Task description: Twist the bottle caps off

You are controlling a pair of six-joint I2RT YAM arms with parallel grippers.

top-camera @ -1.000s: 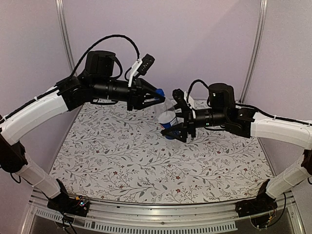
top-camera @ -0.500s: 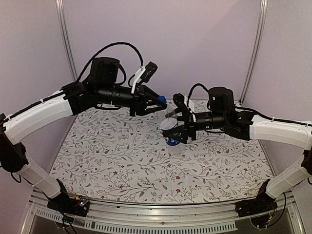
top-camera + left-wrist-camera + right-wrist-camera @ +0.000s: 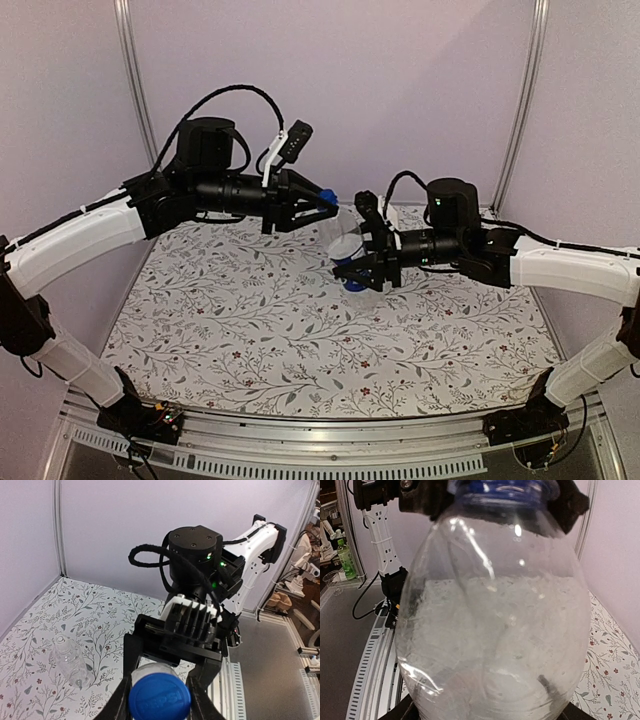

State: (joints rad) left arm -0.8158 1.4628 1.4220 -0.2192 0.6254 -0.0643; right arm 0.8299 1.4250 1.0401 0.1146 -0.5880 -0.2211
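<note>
Right gripper (image 3: 356, 262) clamped round body of Pepsi bottle (image 3: 346, 243), which is held tilted above floral table cover (image 3: 240, 330). Left gripper (image 3: 320, 203) pinching blue cap (image 3: 160, 699) at bottle's neck; cannot tell if cap is off the threads. Farther back, plain bottle (image 3: 71, 661) lies on its side on cover, well apart.

Bottom edge crops blue cap (image 3: 160, 699); bottle (image 3: 495, 620) base out of view.

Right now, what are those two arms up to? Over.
Left gripper shut on blue cap. Right gripper shut on Pepsi bottle. Cap still on. Second bottle lying aside, nothing blocking.
</note>
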